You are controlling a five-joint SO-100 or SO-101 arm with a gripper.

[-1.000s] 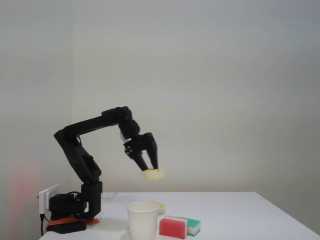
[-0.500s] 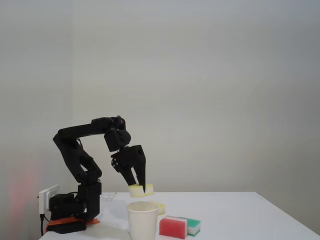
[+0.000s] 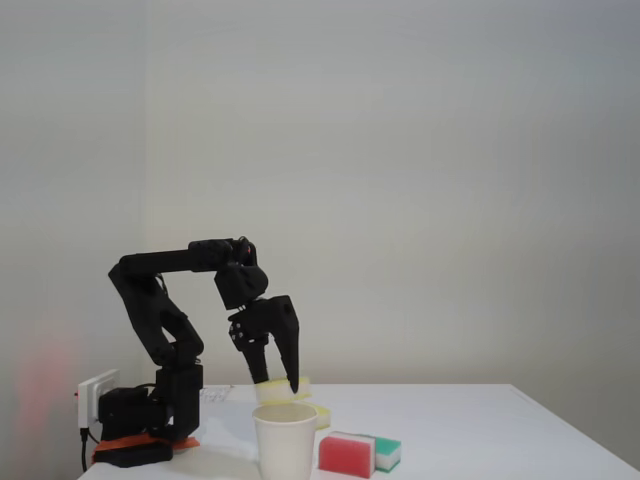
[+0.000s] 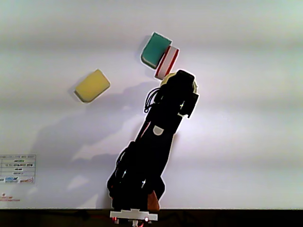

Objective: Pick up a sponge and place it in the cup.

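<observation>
In the fixed view my black gripper [image 3: 278, 386] points down, shut on the pale yellow sponge [image 3: 301, 387]. The sponge hangs just above the mouth of the white paper cup [image 3: 285, 442], which stands upright near the table's front edge. In the other view, seen from above, my arm [image 4: 156, 137] reaches over the cup and hides nearly all of it. A thin arc of the cup's rim [image 4: 162, 81] shows beside the gripper head.
A red-and-white sponge [image 3: 347, 453] [image 4: 166, 62] and a green-and-white sponge [image 3: 389, 453] [image 4: 156, 49] lie right of the cup. Another yellow sponge [image 4: 92, 85] [image 3: 321, 415] lies on the table. A white socket block [image 3: 97, 390] sits by the arm's base.
The gripper has swung left and come down with the sponge, from well above and right of the cup to just over its mouth.
</observation>
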